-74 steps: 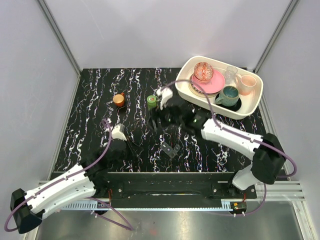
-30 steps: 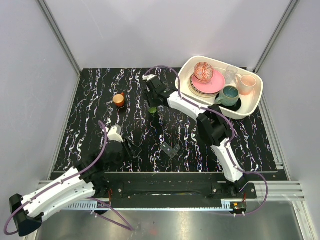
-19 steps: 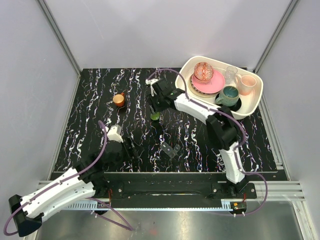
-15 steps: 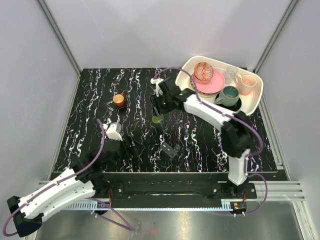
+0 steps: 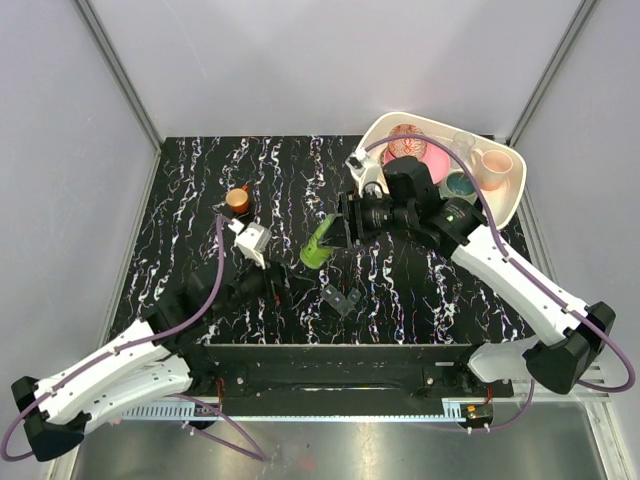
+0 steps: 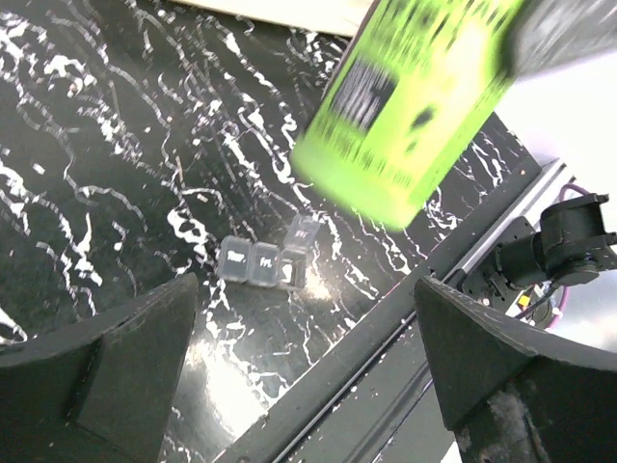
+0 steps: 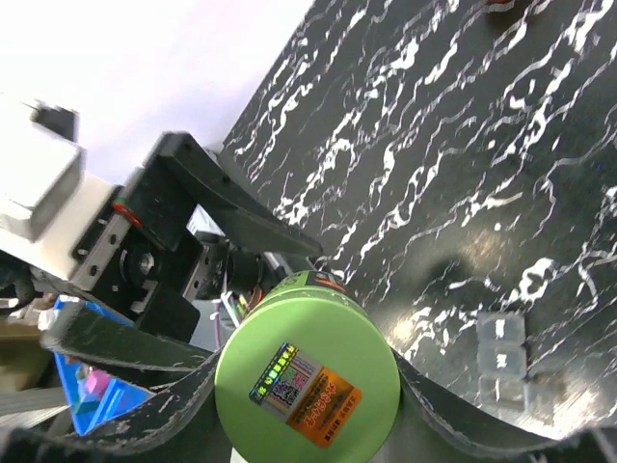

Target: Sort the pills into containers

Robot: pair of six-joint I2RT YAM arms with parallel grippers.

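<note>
A green bottle [image 5: 318,247] hangs tilted above the table's middle, and my right gripper [image 5: 337,231] is shut on it. In the right wrist view the bottle's flat end [image 7: 308,381] fills the space between the fingers [image 7: 461,415]. The containers, a small dark pill box [image 5: 340,298] of a few square compartments, lie on the table just in front of the bottle, with one lid up [image 6: 305,231]. My left gripper [image 5: 278,287] stands wide open left of the pill box, with nothing between its fingers [image 6: 96,371]. The pills are out of view.
A small orange cup [image 5: 238,199] stands at the back left. A cream tray [image 5: 500,215] holding plates, mugs and a glass fills the back right corner. The table's metal front rail [image 6: 415,318] runs just beyond the pill box [image 6: 262,262] in the left wrist view.
My right arm has lifted the green bottle and tipped it over. My left gripper has opened wide and moved in towards the centre.
</note>
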